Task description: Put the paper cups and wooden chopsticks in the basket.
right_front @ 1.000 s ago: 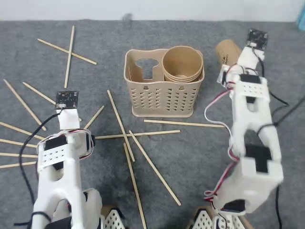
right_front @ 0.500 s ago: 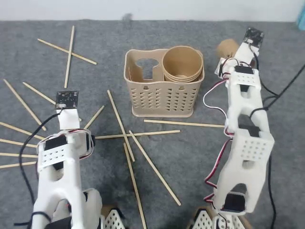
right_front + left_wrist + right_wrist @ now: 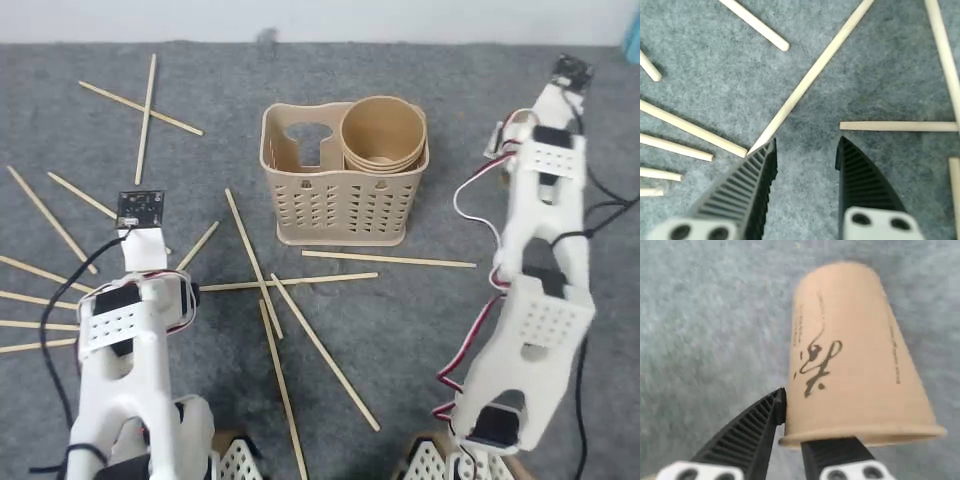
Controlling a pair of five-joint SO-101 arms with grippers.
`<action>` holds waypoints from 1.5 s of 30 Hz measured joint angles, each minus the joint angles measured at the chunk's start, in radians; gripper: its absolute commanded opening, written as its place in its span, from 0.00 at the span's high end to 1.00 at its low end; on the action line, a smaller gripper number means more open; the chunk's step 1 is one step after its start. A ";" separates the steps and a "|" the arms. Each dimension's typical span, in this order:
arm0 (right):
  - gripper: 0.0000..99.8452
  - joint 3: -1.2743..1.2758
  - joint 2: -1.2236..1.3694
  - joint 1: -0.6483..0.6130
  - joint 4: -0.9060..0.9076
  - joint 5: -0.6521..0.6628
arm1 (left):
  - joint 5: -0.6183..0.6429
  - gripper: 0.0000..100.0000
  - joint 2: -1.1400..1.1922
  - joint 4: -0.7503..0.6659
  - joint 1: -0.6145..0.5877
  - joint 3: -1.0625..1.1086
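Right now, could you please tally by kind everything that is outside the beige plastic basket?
Light wooden chopsticks: 14 counted in the high view, loose on the grey carpet.
Brown paper cup: 1, at the right gripper.
Total: 15.

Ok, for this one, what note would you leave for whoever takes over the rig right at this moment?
Left gripper: open, empty, low over the mat among chopsticks.
Right gripper: shut on the rim of a paper cup, out to the right of the basket.
Done: a stack of cups sits in the basket's compartment on the right arm's side.
Left: bring the held cup to the basket, then all the chopsticks, which lie scattered on the mat in front and to the left of the basket. None can be seen inside it.
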 measured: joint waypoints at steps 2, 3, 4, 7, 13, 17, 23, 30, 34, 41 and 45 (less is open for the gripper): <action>0.99 0.000 -0.061 0.014 0.080 0.038 | 0.000 0.82 0.000 -0.002 0.000 0.000; 0.99 0.000 -0.094 0.023 0.120 0.051 | 0.000 0.82 0.000 -0.005 0.000 0.000; 0.99 0.000 -0.124 0.032 0.157 0.064 | 0.000 0.82 0.000 -0.005 0.000 0.000; 0.99 0.000 -0.203 0.058 0.264 0.147 | 0.000 0.82 0.000 -0.005 0.000 0.000; 0.99 0.000 -0.316 0.057 0.479 0.374 | 0.000 0.82 0.000 -0.005 0.000 0.000; 0.99 -0.002 -0.342 0.058 0.594 0.563 | 0.000 0.82 0.000 -0.005 0.000 0.000; 0.99 -0.002 -0.347 0.066 0.727 0.761 | 0.000 0.82 0.000 -0.005 0.000 0.000; 0.91 -0.002 -0.313 0.095 0.746 0.841 | 0.000 0.82 0.000 -0.005 0.000 0.000; 0.79 -0.002 -0.239 0.100 0.746 0.848 | 0.000 0.82 0.000 -0.005 0.000 0.000; 0.76 -0.002 -0.226 0.038 0.746 0.852 | 0.000 0.82 0.000 -0.005 0.000 0.000; 0.76 -0.002 -0.299 0.008 0.746 0.841 | 0.000 0.82 0.000 -0.005 0.000 0.000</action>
